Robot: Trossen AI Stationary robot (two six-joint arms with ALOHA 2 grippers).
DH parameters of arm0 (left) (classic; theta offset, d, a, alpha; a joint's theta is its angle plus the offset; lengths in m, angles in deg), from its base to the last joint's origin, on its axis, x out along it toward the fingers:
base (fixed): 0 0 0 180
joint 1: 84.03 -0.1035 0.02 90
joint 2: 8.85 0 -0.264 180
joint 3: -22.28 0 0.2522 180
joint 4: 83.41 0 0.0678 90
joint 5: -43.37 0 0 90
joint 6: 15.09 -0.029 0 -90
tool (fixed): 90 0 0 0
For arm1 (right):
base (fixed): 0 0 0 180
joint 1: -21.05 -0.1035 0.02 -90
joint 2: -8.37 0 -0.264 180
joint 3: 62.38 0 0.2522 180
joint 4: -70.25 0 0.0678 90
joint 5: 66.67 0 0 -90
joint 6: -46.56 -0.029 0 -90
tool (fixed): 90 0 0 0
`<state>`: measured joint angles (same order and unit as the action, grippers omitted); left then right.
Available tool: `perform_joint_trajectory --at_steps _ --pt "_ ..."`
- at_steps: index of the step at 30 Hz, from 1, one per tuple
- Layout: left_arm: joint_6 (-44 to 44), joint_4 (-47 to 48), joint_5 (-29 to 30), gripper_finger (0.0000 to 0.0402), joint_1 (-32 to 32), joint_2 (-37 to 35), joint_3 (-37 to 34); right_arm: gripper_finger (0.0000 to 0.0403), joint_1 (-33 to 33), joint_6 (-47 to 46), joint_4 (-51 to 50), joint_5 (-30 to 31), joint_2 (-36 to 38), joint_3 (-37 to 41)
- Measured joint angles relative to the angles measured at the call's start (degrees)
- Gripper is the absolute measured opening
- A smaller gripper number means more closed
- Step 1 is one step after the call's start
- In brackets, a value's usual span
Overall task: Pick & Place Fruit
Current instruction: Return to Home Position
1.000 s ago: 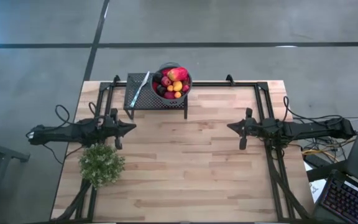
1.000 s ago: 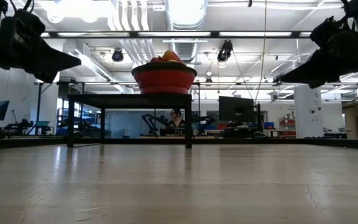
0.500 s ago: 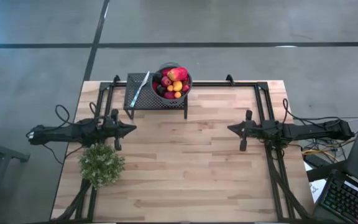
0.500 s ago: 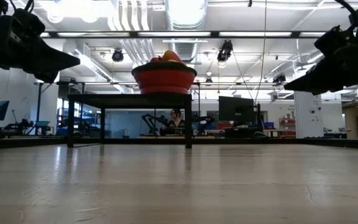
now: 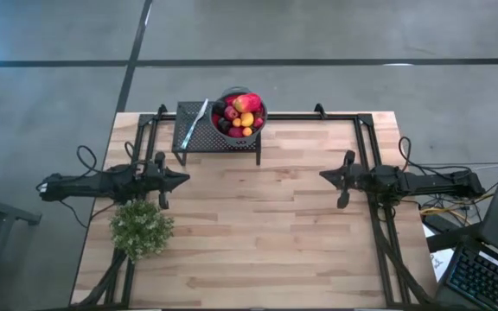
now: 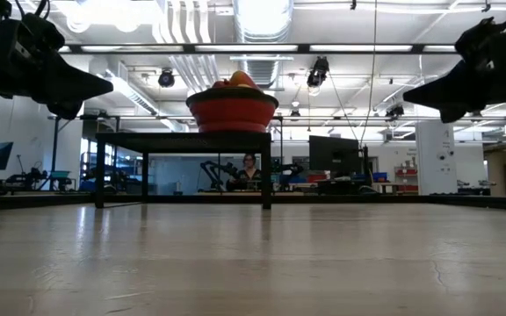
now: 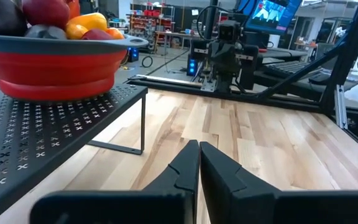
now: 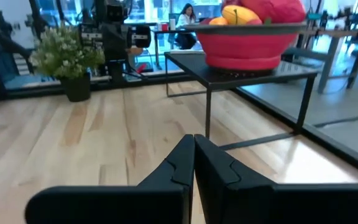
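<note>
While both arms hang level above the tabletop [image 5: 266, 242], the left gripper [image 7: 199, 144] is seen from its own wrist with fingers pressed together on nothing. The right gripper [image 8: 193, 138] is shown likewise, closed and empty. From above, the left one is placed by the tabletop's left edge and the right one by the right edge, tips facing across bare wood.

Farther out, the fruit [image 5: 239, 115] is found heaped in a red bowl [image 6: 232, 112] on a dark perforated shelf [image 5: 219, 142] at the far edge, left of its middle. Nothing of it is left on the wood.

These pieces are judged to be light, hard toy plastic: smooth, round and likely to roll or squirt from a pinch. Each would best be taken across its widest part, from above, with fingers well spread beforehand. The larger red piece on top would call for the widest opening. Breakage is not expected; a knocked bowl is the likelier mishap.

Now the views are compared. Only from above is the knife [image 5: 195, 121] shown, lying on the shelf just beside the bowl; a bushy plant [image 5: 141, 227] by the left edge is shown in the right wrist view too. Only the low view tells that both grippers are held clear of the wood, and how high the shelf lifts the bowl. A seated person [image 8: 184, 15] in the room behind is caught in the right wrist view.
</note>
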<state>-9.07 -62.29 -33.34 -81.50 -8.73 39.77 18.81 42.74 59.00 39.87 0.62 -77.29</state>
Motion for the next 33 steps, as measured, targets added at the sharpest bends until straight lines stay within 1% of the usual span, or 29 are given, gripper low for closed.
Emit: perform_joint_trajectory --at_steps 4,11,33 --pt "0.0 -0.1 0.0 0.0019 0.0 0.0 0.0 0.0008 0.0 -3.5 -0.1 -0.1 -0.2 0.0" --pt "0.0 -0.1 0.0 0.0025 0.0 0.0 0.0 0.0008 0.0 -3.5 -0.4 -0.1 -0.3 0.0" --pt "0.0 -0.1 0.0 0.0026 0.0 0.0 -0.1 0.0009 0.0 -3.6 -0.5 0.0 -0.3 0.0"
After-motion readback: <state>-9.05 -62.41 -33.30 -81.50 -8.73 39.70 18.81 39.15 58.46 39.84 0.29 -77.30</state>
